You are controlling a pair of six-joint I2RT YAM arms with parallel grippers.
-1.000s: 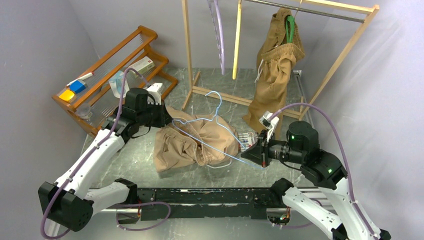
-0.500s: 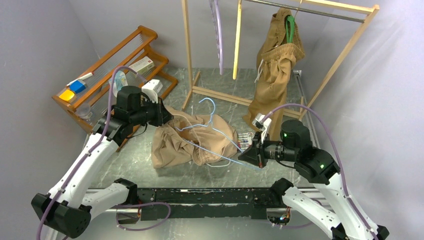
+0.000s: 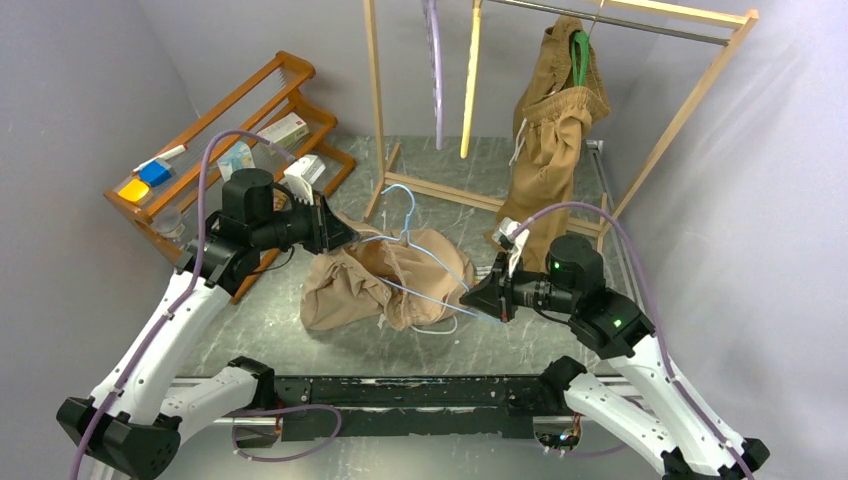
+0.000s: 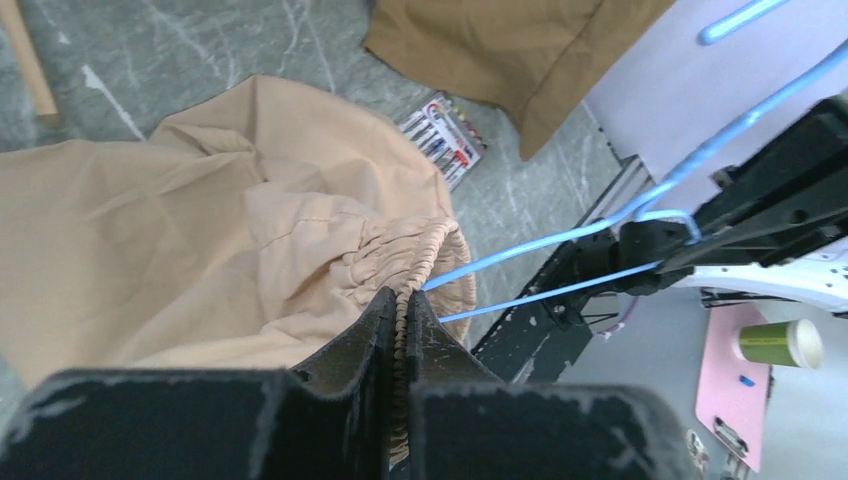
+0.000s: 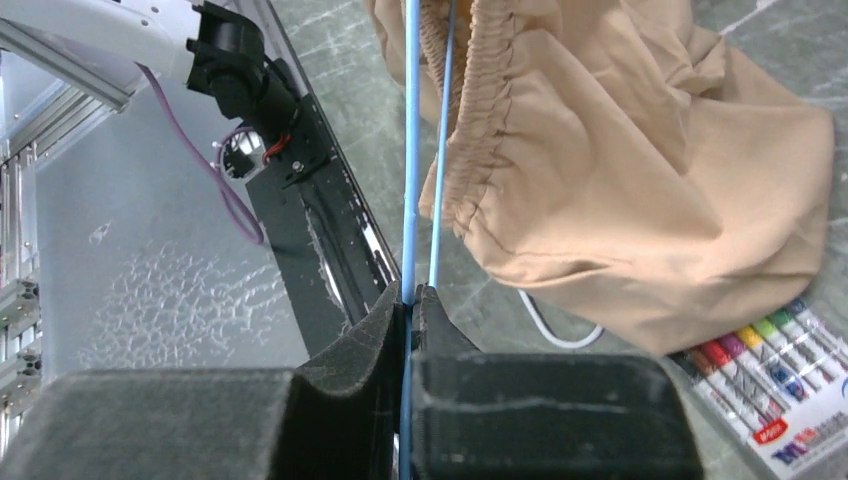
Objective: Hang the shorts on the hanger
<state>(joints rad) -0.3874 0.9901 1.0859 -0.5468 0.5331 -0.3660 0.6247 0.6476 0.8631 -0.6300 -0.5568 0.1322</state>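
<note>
Grey marbled counter (image 3: 250,335) lies under both arms, with pale walls around it. The left jaws are clenched on the gathered waistband (image 4: 425,248) of the shorts (image 3: 345,290). The elastic is pinched edge-on, so the gripped stretch is hidden between the pads. The right jaws are clenched on the thin blue wire of the hanger (image 5: 408,150), which vanishes where the pads meet.

From that grip two blue wires run side by side toward the waistband. In the right wrist view they pass close along its edge, and whether either one goes inside the waist opening cannot be told. From above, the hanger's hook stands up over the shorts near the left jaws, while its far end is lost among the folds.

The shorts lie heaped mid-counter between the arms, with one edge raised at the left jaws. A white cord (image 5: 555,330) loops out from under the fabric, its ends hidden. Just beside the heap, on the right arm's side, lies a pack of markers (image 5: 765,375), cut off by the frame edge in the right wrist view.

Behind stands a wooden rail frame (image 3: 375,100). On it hang brown shorts (image 3: 545,160), a lilac hanger (image 3: 436,70) and a yellow hanger (image 3: 468,90), both hangers cropped at the top. A wooden shelf (image 3: 292,68) at the far left holds items too small to name.
</note>
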